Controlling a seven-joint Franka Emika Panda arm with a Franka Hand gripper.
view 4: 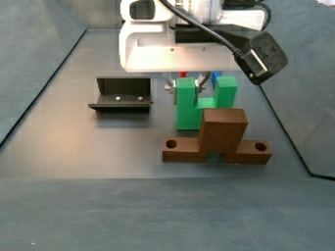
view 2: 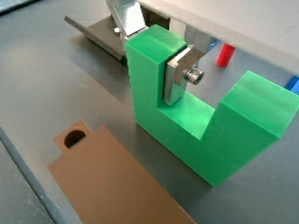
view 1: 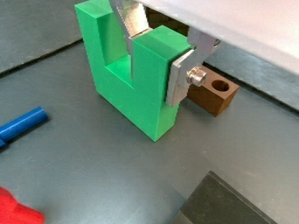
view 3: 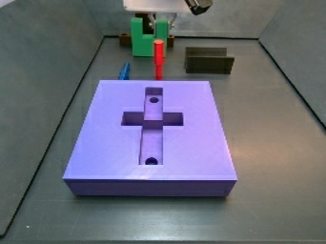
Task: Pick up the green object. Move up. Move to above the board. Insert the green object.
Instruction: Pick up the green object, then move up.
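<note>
The green object [view 1: 128,96] is a chunky U-shaped block standing on the grey floor; it also shows in a wrist view [view 2: 233,131] and in both side views [view 3: 137,40] [view 4: 190,113]. My gripper [view 1: 156,52] is shut on one upright arm of it, one silver finger [view 1: 181,79] on the outer face and the other in the notch. The same grip shows in a wrist view [view 2: 155,52]. The purple-blue board [view 3: 192,143] with its cross recess lies apart from the block, nearer the camera in a side view.
A brown piece [view 4: 222,137] stands close beside the green object, also in both wrist views [view 1: 216,94] [view 2: 111,179]. A red peg [view 3: 158,57] and a blue peg [view 3: 125,71] are near it. The dark fixture [view 4: 120,96] stands to one side.
</note>
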